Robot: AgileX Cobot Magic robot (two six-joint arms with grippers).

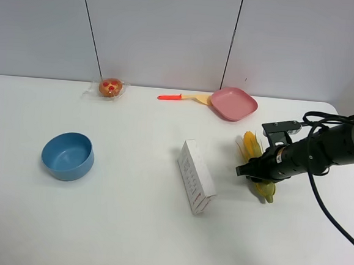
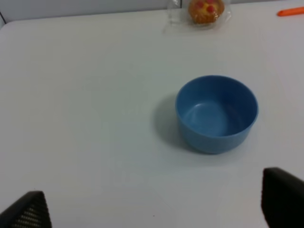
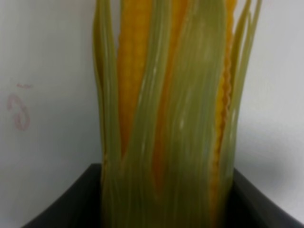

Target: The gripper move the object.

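The toy corn cob (image 1: 251,144), yellow kernels in a green husk, lies on the white table at the right, just right of the white box. My right gripper (image 1: 255,171) reaches over the cob's middle from the right. In the right wrist view the corn (image 3: 166,104) fills the frame, and the black fingers (image 3: 71,204) show at the bottom on both its sides; the gripper (image 3: 166,202) is fully shut. The left gripper (image 2: 152,209) is open and empty, its fingertips (image 2: 282,194) wide apart above bare table near the blue bowl. The left arm is out of the exterior high view.
A white box (image 1: 196,177) stands mid-table beside the corn. A blue bowl (image 1: 68,155) sits at the left, also in the left wrist view (image 2: 216,114). At the back are a wrapped muffin (image 1: 111,88), an orange-handled spatula (image 1: 180,97) and a pink plate (image 1: 233,103).
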